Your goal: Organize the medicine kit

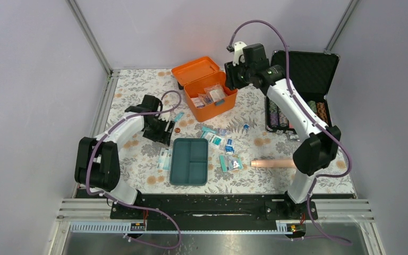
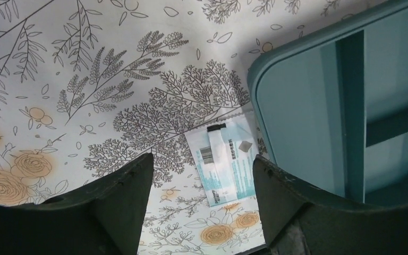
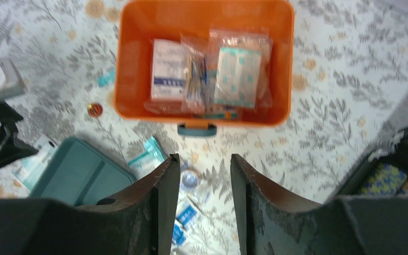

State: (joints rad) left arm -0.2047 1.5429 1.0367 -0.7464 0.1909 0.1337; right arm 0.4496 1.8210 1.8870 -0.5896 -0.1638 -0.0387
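Packet (image 2: 223,164) lies flat on the surface just beside the tray's (image 2: 260,79) left rim. I judge it thin, light, floppy and slick, best pinched across its short width. My left pincer (image 2: 202,164) hangs above it, spread wide and empty. My right pincer (image 3: 204,159), narrowly parted and empty, is beyond the tray over the orange box (image 3: 133,32). Cannot tell if the packet touches the rim. Print unreadable.

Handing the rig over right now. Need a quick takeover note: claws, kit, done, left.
Left claw: open, empty, over a white-and-teal packet beside the teal insert tray.
Right claw: open, empty, in the air near the orange box.
Box lid open, bagged supplies inside.
Tray out on the table, empty; more packets loose to its right.
Done: some supplies boxed.
Left: loose packets, tray, lid.
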